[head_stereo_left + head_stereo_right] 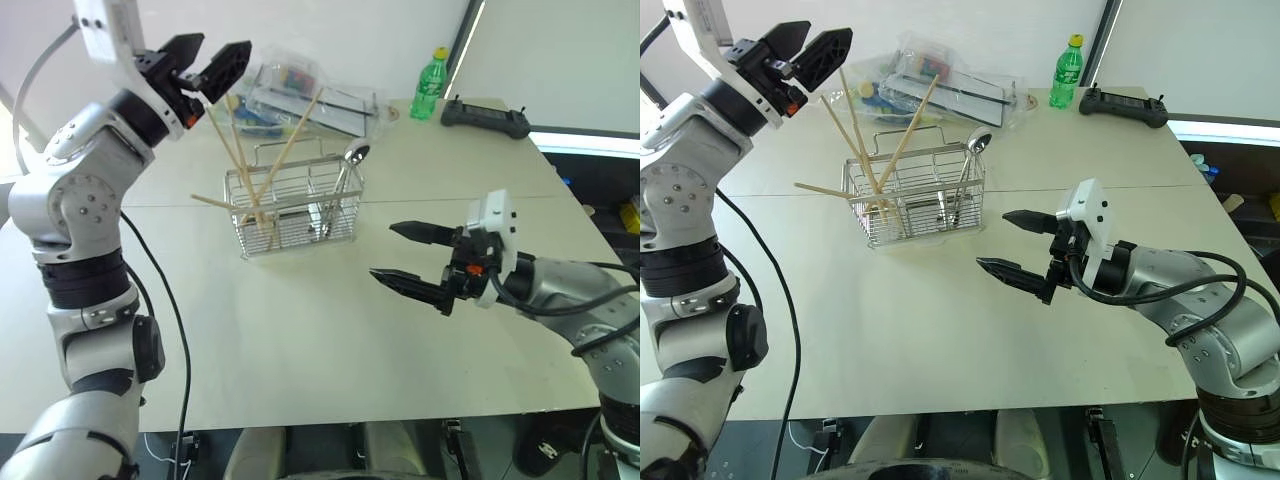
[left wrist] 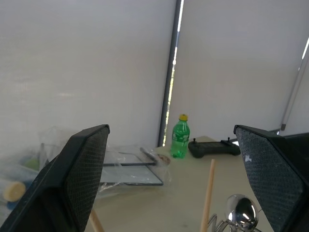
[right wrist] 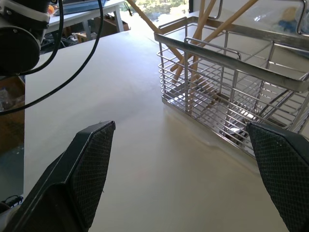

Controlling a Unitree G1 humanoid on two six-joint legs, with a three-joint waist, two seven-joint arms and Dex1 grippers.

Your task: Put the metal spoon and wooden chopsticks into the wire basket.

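Left gripper (image 1: 208, 62) is raised above the table (image 1: 330, 330), jaws spread wide apart, nothing between them. The upper tips of the wooden chopsticks (image 1: 262, 180) sit just below and beside these jaws, not touching them as far as the head views show.

The wooden chopsticks stand in the wire basket (image 1: 297, 205), leaning at different angles and crossing one another; one stick leans outward, poking out over the basket's rim nearest the left arm. From the left wrist, one stick tip (image 2: 208, 193) rises between the two fingers (image 2: 72, 179), clear of both.

The metal spoon (image 1: 347, 175) stands in the compartment at the basket's other end, handle down, bowl up above the rim. Its bowl (image 2: 242, 210) also lies between the left jaws in the wrist view, closer to one finger.

Right gripper (image 1: 412, 258) hovers low over the table, jaws wide apart, empty, pointing toward the basket, which stands a short way ahead of them, apart.

Beyond the basket: a clear plastic bag (image 1: 305, 95) of items, a green bottle (image 1: 429, 84), a black controller (image 1: 485, 117).
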